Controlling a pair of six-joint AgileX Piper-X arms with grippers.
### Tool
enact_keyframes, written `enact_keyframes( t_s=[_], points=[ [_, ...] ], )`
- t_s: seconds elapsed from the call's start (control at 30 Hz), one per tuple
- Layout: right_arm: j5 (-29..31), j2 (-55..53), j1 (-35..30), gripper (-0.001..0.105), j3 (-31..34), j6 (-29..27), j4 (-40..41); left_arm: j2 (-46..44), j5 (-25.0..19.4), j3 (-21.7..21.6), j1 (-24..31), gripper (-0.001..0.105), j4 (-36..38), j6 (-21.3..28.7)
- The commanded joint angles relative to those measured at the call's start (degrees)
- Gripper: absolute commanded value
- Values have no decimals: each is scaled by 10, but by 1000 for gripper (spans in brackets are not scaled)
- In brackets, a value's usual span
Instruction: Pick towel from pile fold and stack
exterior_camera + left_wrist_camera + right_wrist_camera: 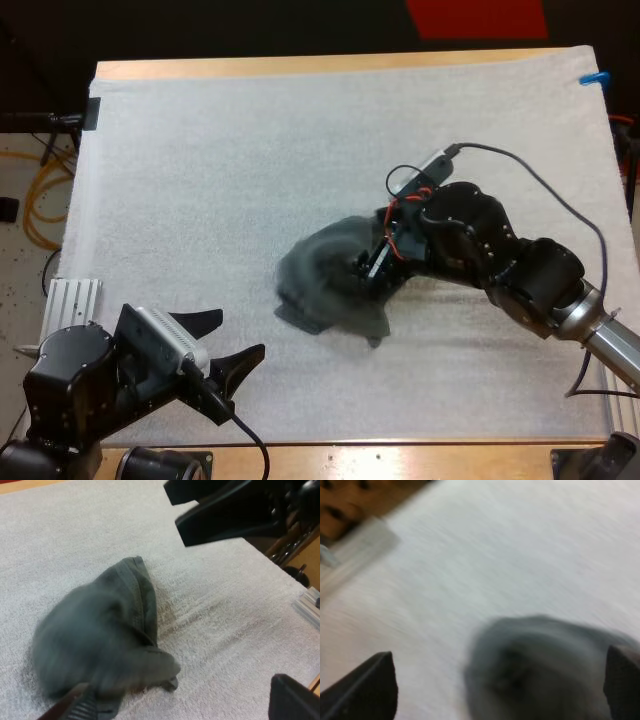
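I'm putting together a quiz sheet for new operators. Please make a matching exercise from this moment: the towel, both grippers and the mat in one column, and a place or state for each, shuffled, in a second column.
Column one
1. towel
2. left gripper
3. right gripper
4. mat

Column two
A. open, at the mat's near edge, apart from the towel
B. white, lying flat under everything else
C. crumpled, grey-green, around the middle of the mat
D. open, raised over the towel

Pairs: 1-C, 2-A, 3-D, 4-B
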Motion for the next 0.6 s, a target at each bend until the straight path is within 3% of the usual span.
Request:
enact_keyframes(
  t_s=[0.0,0.2,0.57],
  points=[
    [24,-5,-1,77,-1,-22,21,-4,-6,-3,-3,68,3,2],
    [124,1,-1,66,-1,-90,93,-4,-6,-3,-3,68,3,2],
    [84,142,-1,66,-1,-90,84,-4,-6,-3,-3,68,10,2]
  ],
)
